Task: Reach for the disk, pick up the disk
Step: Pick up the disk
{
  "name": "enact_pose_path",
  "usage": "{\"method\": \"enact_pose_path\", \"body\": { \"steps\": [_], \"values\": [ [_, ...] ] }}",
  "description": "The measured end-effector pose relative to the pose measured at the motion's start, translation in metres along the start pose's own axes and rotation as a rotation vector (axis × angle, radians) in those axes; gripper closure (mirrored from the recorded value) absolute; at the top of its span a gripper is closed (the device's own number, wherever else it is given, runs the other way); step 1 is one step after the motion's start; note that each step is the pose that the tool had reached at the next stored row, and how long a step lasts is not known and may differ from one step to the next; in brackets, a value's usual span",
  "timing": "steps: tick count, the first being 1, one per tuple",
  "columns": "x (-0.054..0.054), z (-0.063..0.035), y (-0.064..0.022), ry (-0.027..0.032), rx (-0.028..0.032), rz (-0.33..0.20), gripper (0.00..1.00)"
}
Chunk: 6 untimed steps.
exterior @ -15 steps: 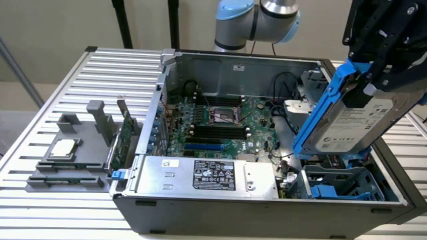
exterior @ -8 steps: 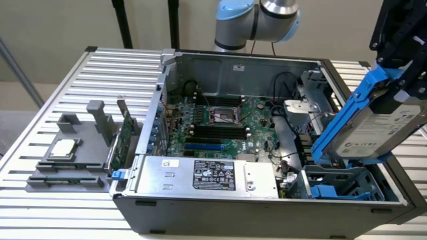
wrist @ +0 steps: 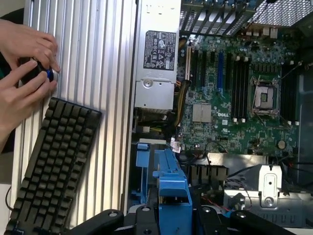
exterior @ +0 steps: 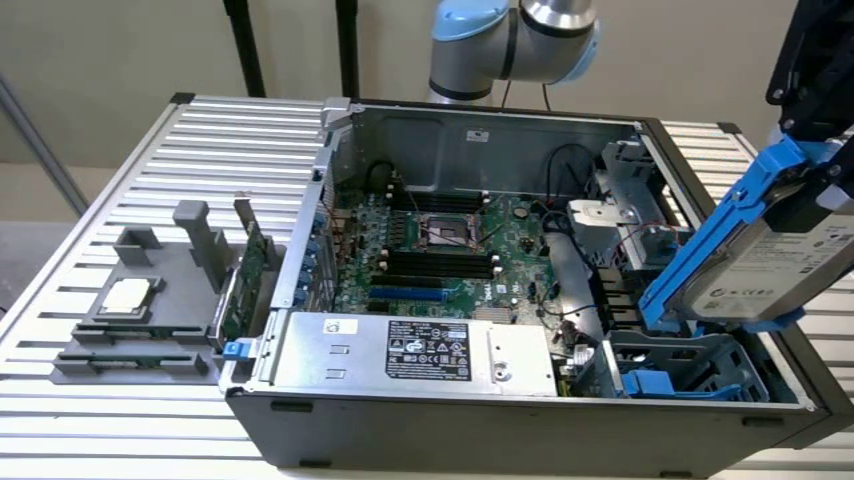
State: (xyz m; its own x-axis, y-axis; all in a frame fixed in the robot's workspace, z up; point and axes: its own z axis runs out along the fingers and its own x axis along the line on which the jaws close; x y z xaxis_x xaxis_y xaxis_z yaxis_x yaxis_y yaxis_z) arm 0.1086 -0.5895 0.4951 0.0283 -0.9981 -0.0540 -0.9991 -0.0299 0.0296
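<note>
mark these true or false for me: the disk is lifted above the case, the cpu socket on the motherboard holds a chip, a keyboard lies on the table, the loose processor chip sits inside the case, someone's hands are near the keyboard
1. The disk is lifted above the open computer case. True: it hangs tilted over the case's drive bay, gripped in the gripper.
2. The CPU socket holds a chip. False: the socket looks empty.
3. A black keyboard lies on the ribbed table. True.
4. The loose processor chip sits inside the case. False: it rests on a grey fixture outside the case, at the exterior view's left.
5. A person's hands are beside the keyboard. True.
</note>
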Motion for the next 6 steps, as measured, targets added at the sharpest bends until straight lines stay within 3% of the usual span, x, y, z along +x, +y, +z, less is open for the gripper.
{"method": "enact_pose_path", "body": {
  "steps": [6],
  "values": [
    [0.0,0.0,-0.0001,-0.0001,0.0001,0.002,0.67]
  ]
}}
